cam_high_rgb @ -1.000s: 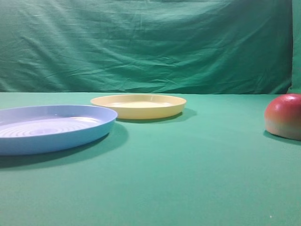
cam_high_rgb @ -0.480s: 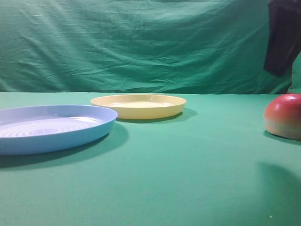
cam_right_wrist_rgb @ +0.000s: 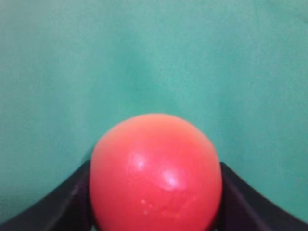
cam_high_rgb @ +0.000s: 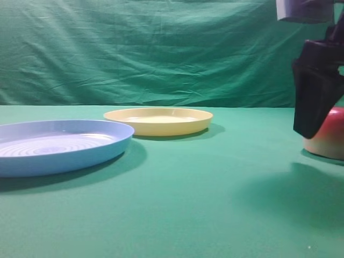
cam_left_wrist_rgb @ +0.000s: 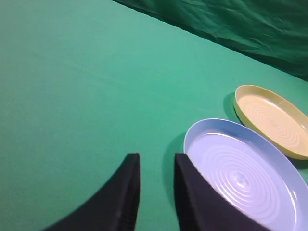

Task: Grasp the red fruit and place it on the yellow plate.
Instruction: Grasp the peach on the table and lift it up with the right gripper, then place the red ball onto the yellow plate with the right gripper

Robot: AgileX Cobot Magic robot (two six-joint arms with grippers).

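The red fruit [cam_high_rgb: 329,144] rests on the green cloth at the far right, its top half hidden behind my right gripper [cam_high_rgb: 318,128], which has come down over it. In the right wrist view the red fruit [cam_right_wrist_rgb: 156,178] fills the space between the two black fingers [cam_right_wrist_rgb: 72,202], and each finger touches a side of it. The yellow plate [cam_high_rgb: 158,121] sits empty at the back centre, well left of the fruit, and shows as the yellow plate [cam_left_wrist_rgb: 272,120] in the left wrist view. My left gripper [cam_left_wrist_rgb: 156,161] hovers beside the blue plate, jaws slightly apart with nothing between them.
A light blue ringed plate [cam_high_rgb: 59,148] lies at the left front, touching or nearly touching the yellow one; it shows as the blue plate [cam_left_wrist_rgb: 240,173] in the left wrist view. A green backdrop curtain [cam_high_rgb: 161,48] closes off the rear of the table.
My right gripper came in from the top right and dropped onto the fruit, covering its upper part. The fruit and both plates have stayed put.
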